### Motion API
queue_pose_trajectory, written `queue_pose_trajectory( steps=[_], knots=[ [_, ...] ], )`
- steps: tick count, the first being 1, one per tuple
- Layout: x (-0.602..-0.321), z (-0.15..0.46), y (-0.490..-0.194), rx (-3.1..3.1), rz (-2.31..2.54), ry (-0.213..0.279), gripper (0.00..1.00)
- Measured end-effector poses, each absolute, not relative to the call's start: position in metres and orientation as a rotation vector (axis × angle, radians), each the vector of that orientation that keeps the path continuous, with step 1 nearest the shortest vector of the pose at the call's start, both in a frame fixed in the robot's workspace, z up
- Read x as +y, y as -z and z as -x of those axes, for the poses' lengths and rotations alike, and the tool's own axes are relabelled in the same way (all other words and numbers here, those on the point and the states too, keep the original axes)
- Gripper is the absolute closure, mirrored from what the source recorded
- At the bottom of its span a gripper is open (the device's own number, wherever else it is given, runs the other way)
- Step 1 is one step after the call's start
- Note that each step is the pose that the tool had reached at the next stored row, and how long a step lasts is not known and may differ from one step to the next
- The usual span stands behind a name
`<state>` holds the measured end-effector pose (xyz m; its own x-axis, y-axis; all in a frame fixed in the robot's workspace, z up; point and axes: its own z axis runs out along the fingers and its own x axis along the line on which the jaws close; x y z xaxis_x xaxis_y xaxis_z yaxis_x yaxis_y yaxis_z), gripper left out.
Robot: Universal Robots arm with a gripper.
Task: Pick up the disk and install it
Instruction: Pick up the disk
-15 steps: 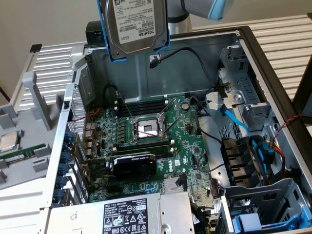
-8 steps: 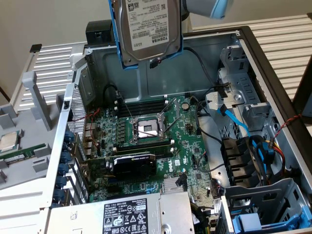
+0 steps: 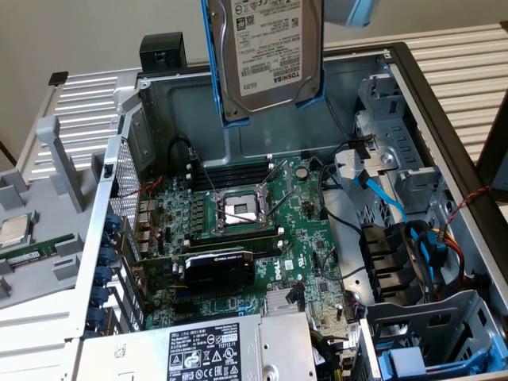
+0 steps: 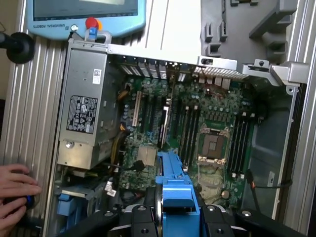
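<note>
The disk (image 3: pixel 266 51) hangs upright in mid-air above the open computer case (image 3: pixel 444 103). Its silver face with the white label is turned to the exterior view and a blue carrier frame runs along its sides. In the wrist view I look down the disk's blue carrier (image 4: pixel 175 190) edge-on, with the motherboard far below. My gripper (image 4: pixel 177 215) is shut on the disk, with a black finger (image 4: pixel 140 222) pressed against each side of the carrier.
Under the disk the case holds the motherboard with its bare CPU socket (image 3: pixel 238 208), a graphics card (image 3: pixel 218 270) and the grey power supply (image 3: pixel 206 349). Drive bays with cables (image 3: pixel 413 262) line the exterior view's right. A person's hand (image 4: pixel 15 192) rests beside the case, and a teach pendant (image 4: pixel 89 15) lies beyond it.
</note>
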<state>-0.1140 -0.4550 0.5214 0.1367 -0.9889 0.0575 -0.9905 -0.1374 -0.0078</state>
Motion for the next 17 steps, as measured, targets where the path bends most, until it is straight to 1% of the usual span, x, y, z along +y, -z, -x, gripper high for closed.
queue_pose_trajectory(
  steps=[17],
  knots=[
    [-0.495,0.059,-0.523,-2.040,-2.343,-0.072,0.63]
  ],
)
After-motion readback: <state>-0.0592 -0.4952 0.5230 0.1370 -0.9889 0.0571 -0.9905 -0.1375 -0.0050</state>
